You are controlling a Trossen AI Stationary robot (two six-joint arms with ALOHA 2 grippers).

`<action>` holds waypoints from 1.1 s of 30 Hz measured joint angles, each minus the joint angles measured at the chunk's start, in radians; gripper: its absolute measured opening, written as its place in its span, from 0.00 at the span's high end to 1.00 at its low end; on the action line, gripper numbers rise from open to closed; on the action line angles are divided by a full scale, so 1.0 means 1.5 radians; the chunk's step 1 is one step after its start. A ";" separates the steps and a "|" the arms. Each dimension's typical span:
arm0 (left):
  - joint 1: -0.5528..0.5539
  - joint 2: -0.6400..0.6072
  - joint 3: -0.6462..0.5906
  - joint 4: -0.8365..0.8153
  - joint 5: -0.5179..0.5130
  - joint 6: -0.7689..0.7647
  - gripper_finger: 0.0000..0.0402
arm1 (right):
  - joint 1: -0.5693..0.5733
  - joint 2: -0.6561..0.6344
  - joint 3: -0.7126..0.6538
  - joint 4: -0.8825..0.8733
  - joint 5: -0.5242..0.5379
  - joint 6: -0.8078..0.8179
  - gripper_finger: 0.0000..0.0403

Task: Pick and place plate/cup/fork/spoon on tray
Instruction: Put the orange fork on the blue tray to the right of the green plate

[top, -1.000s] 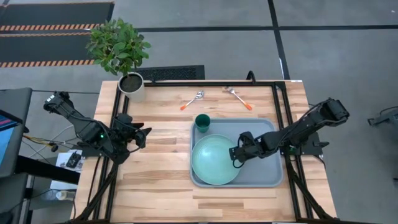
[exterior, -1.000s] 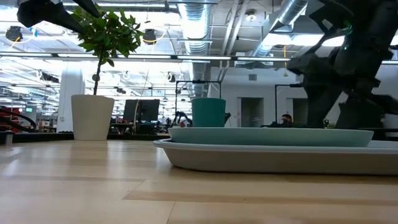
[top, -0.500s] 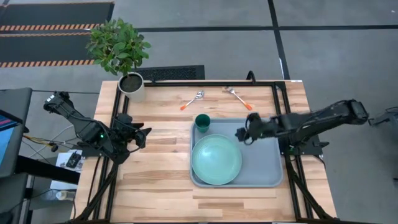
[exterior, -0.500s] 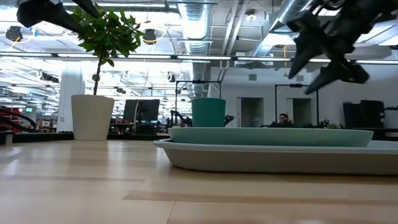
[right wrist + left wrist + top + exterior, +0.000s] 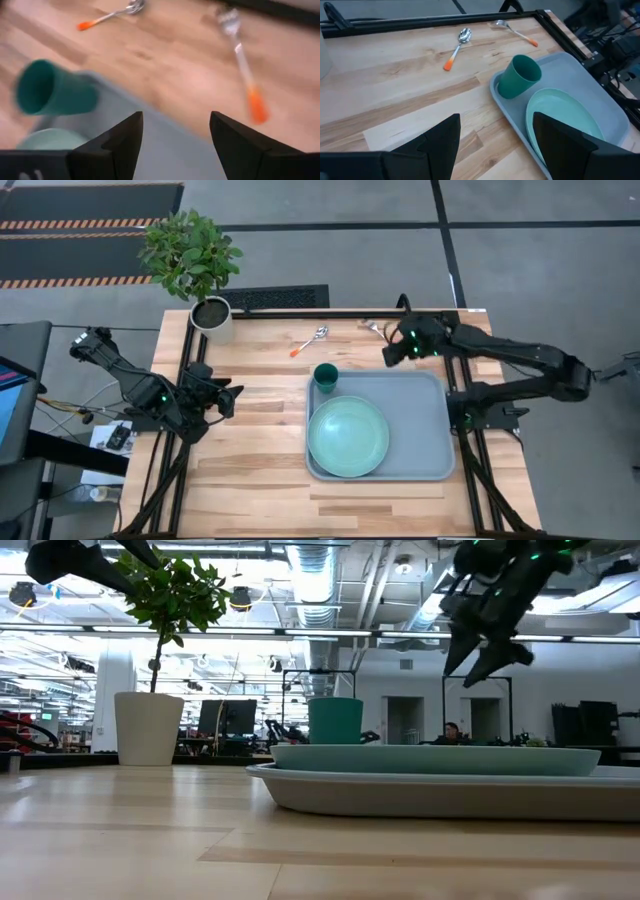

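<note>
Near the frame's upper right, the right gripper hung open over the fork — plate and cup sat on the tray; the left gripper waited open at left.

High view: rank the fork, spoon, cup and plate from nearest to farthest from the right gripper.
Measured from the right gripper, open above the table's far edge:
1. The fork, just beside it on the wood behind the tray.
2. The cup, in the tray's far left corner.
3. The spoon, on the wood farther left; close to the cup's distance.
4. The plate, in the tray's near left part.
</note>
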 joint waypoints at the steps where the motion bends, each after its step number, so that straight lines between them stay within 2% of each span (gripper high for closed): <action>1: 0.004 0.000 0.000 0.000 0.005 0.000 0.41 | -0.018 0.016 0.011 0.000 -0.001 -0.036 0.37; 7: 0.028 0.000 0.000 0.000 0.020 -0.001 0.41 | -0.115 0.116 0.050 -0.002 -0.031 -0.235 0.37; 13: 0.049 0.000 0.000 -0.003 0.038 0.002 0.41 | -0.191 0.228 0.075 0.001 -0.056 -0.341 0.37; 22: 0.079 0.000 0.000 -0.003 0.059 0.014 0.41 | -0.229 0.376 0.145 0.004 -0.071 -0.417 0.37; 33: 0.082 0.000 0.000 -0.003 0.065 0.011 0.41 | -0.234 0.484 0.187 -0.008 -0.071 -0.434 0.37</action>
